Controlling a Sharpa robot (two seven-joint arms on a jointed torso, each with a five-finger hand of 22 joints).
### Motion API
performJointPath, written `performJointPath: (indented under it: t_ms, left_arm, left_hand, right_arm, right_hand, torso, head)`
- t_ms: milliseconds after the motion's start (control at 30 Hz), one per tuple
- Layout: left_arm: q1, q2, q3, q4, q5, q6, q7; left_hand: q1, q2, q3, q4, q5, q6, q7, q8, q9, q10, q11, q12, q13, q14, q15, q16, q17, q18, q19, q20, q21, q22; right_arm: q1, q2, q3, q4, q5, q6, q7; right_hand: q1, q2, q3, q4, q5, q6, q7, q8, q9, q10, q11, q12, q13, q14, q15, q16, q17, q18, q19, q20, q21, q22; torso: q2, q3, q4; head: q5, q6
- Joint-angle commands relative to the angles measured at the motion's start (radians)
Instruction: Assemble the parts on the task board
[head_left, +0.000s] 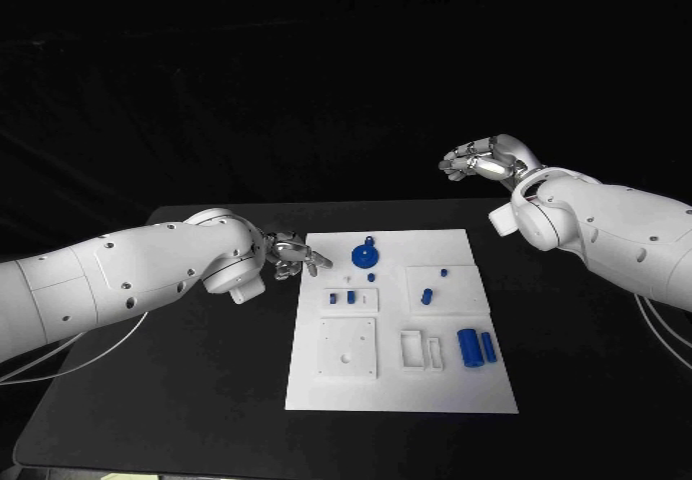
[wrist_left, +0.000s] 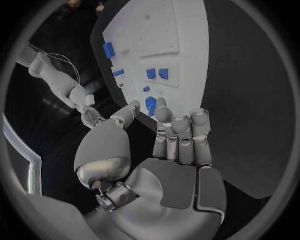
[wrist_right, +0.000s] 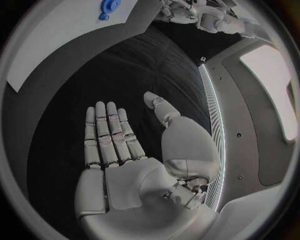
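Left hand (head_left: 294, 254), silver metal with dark finger pads, hovers at the far left corner of the task board (head_left: 447, 395); its fingers are apart and slightly bent, and it grasps nothing. Just beyond its fingertips lies a blue disc-shaped part (head_left: 365, 256) with a small tab pointing away from the robot. Farther from this hand, toward the robot, two small blue parts (head_left: 342, 297) sit side by side on a narrow rectangular strip, and a plain white square plate (head_left: 348, 348) with small holes lies nearer still. Across the board, two more small blue pegs sit on a second white plate, and two blue cylinders (head_left: 477, 346) lie parallel, long axes running toward and away from the robot, beside a white rectangular frame (head_left: 421, 349). Right hand (head_left: 486, 160) is raised off the board beyond its far right corner; the right wrist view shows its palm flat, fingers straight and released, holding nothing. The board is a matte white rectangle, long axis toward the robot, on a black table (head_left: 173, 400). No legible writing appears.
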Motion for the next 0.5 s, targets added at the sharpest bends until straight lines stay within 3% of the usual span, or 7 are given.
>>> performJointPath:
  t_ms: [33,267,333,400,500]
  left_arm:
    - [0.000,-0.005,0.000,0.011,0.003,-0.010,0.021]
    - [0.000,-0.019,-0.007,0.041,-0.033,-0.022,0.033]
    - [0.000,-0.028,-0.011,0.055,-0.049,-0.012,0.035]
    - [0.000,-0.034,-0.022,0.071,-0.068,0.000,0.031]
    - [-0.001,-0.035,-0.033,0.084,-0.088,0.007,0.023]
  left_hand:
    - [0.029,0.017,-0.002,-0.016,0.008,-0.013,0.003,-0.006,-0.002,-0.010,0.002,-0.007,-0.002,-0.008,0.001,-0.005,-0.003,-0.008,-0.007,-0.100,-0.008,-0.002]
    - [0.101,0.078,-0.017,-0.095,0.095,-0.048,0.017,-0.022,-0.010,-0.045,0.015,-0.028,-0.012,-0.034,0.015,-0.030,-0.017,-0.022,-0.029,-0.093,-0.028,-0.008]
    - [0.133,0.084,-0.015,-0.135,0.159,-0.062,0.024,-0.027,-0.013,-0.071,0.023,-0.046,-0.021,-0.056,0.022,-0.048,-0.025,-0.029,-0.046,-0.088,-0.043,-0.013]
    - [0.159,0.091,-0.018,-0.177,0.233,-0.069,0.033,-0.027,-0.013,-0.090,0.031,-0.064,-0.035,-0.078,0.033,-0.064,-0.034,-0.042,-0.066,-0.078,-0.062,-0.019]
    - [0.167,0.094,-0.022,-0.193,0.258,-0.068,0.032,-0.024,-0.013,-0.089,0.032,-0.064,-0.039,-0.078,0.033,-0.064,-0.034,-0.046,-0.065,-0.078,-0.065,-0.020]
  right_arm:
    - [0.001,-0.001,0.001,0.000,-0.004,0.007,0.004]
    - [0.001,-0.002,0.001,0.000,-0.004,0.007,0.004]
    - [0.001,-0.002,0.000,0.000,-0.004,0.008,0.004]
    - [0.001,-0.003,0.000,0.001,-0.004,0.008,0.004]
    - [0.001,-0.004,0.000,0.001,-0.004,0.007,0.004]
  right_hand:
    - [0.010,0.004,-0.008,0.000,0.004,-0.009,0.002,0.005,-0.001,0.002,0.006,-0.003,-0.001,0.000,0.005,-0.004,-0.001,0.010,-0.005,-0.001,-0.006,0.001]
    - [0.010,0.004,-0.008,0.000,0.004,-0.009,0.002,0.006,-0.001,0.003,0.006,-0.003,-0.002,0.000,0.005,-0.004,-0.001,0.010,-0.005,-0.001,-0.006,0.001]
    - [0.010,0.004,-0.008,-0.001,0.004,-0.009,0.002,0.006,-0.001,0.003,0.006,-0.003,-0.002,0.000,0.005,-0.004,-0.001,0.010,-0.005,-0.001,-0.006,0.001]
    - [0.010,0.004,-0.008,-0.001,0.004,-0.009,0.002,0.006,-0.002,0.003,0.006,-0.003,-0.002,0.000,0.005,-0.004,-0.001,0.010,-0.005,-0.001,-0.006,0.001]
    - [0.010,0.004,-0.008,-0.001,0.004,-0.009,0.002,0.006,-0.002,0.003,0.006,-0.003,-0.003,0.000,0.005,-0.004,-0.001,0.010,-0.005,-0.001,-0.006,0.001]
  torso:
    - [0.000,0.0006,-0.0003]
    - [0.000,0.0012,-0.0015]
    - [0.001,0.0011,-0.0015]
    - [0.001,0.0011,-0.0010]
    - [0.000,0.0011,-0.0011]
  head:
    - [0.004,0.003]
    - [0.007,0.006]
    - [0.007,0.005]
    - [0.008,0.007]
    - [0.009,0.008]
